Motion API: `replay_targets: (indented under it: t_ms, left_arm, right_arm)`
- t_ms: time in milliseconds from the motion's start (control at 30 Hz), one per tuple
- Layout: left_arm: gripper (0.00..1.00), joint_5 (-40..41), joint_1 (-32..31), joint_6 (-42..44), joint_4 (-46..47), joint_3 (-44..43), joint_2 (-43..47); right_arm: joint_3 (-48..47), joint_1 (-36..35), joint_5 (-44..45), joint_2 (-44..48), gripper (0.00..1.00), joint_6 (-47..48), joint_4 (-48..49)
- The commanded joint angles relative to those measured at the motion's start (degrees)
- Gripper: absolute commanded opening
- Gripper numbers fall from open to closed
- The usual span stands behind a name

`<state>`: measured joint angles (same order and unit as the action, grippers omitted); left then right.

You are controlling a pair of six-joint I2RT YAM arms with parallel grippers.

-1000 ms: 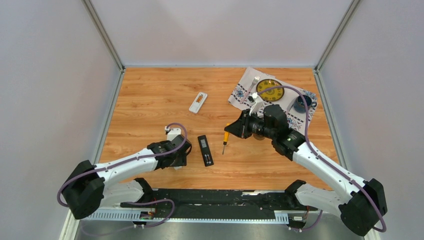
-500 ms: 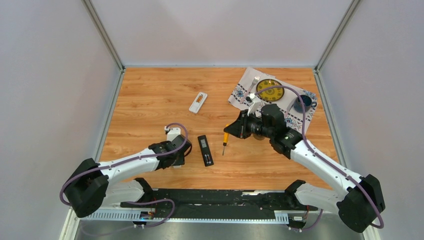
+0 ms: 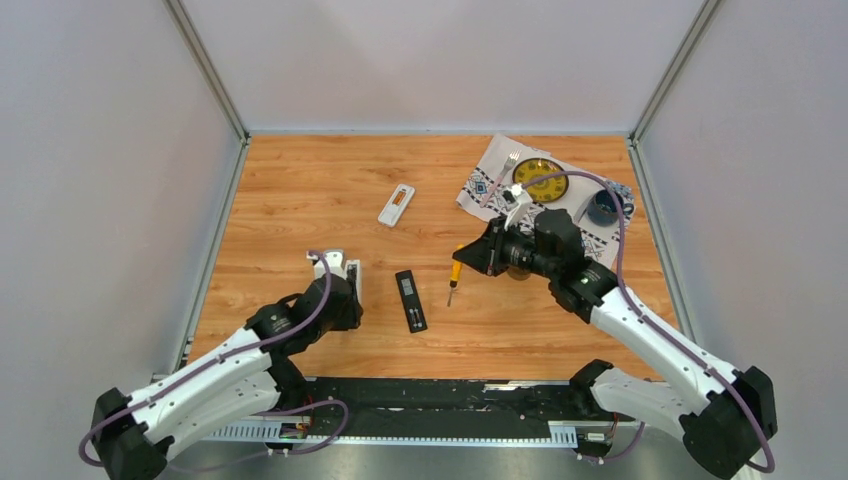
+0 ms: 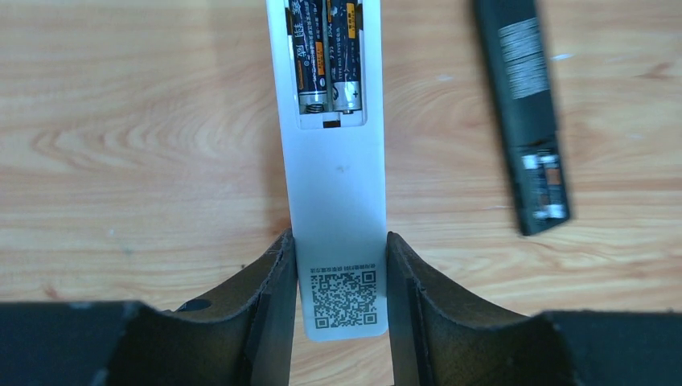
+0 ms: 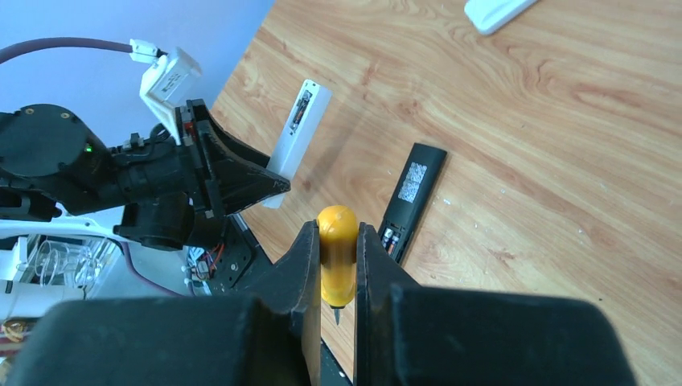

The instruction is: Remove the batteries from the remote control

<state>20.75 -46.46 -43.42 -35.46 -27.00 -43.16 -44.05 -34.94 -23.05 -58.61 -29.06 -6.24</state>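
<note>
My left gripper is shut on the lower end of a white remote control and holds it off the table. The remote's back compartment is open, with two dark, silvery-ended batteries inside. From above, the remote sits at my left gripper. A black remote lies on the table to its right, with its open end showing small batteries. My right gripper is shut on a yellow-handled screwdriver, above and right of the black remote.
Another white remote lies mid-table, farther back. A patterned cloth at the back right carries a yellow plate, a fork and a dark mug. Metal frame posts line both sides.
My left arm has risen, carrying the white remote with it. My right gripper has shifted slightly with the screwdriver in it.
</note>
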Motion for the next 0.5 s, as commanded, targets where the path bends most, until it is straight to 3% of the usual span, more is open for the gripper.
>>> replay_targets:
  t_ms: [0, 200, 467]
  left_arm:
    - [0.00, -4.8, 0.1, 6.3, 5.6, -3.4, 5.2]
    - [0.00, -12.1, -0.2, 9.3, 14.1, -7.3, -4.2]
    - [0.00, -14.5, -7.8, 12.7, 17.8, -25.0, -32.9]
  right_arm:
    - [-1.4, 0.5, 3.4, 5.9, 0.00, 0.6, 1.0]
    - [-1.4, 0.8, 8.8, 11.8, 0.00, 2.2, -1.8]
    - [-0.2, 1.0, 11.8, 16.0, 0.00, 3.0, -3.1]
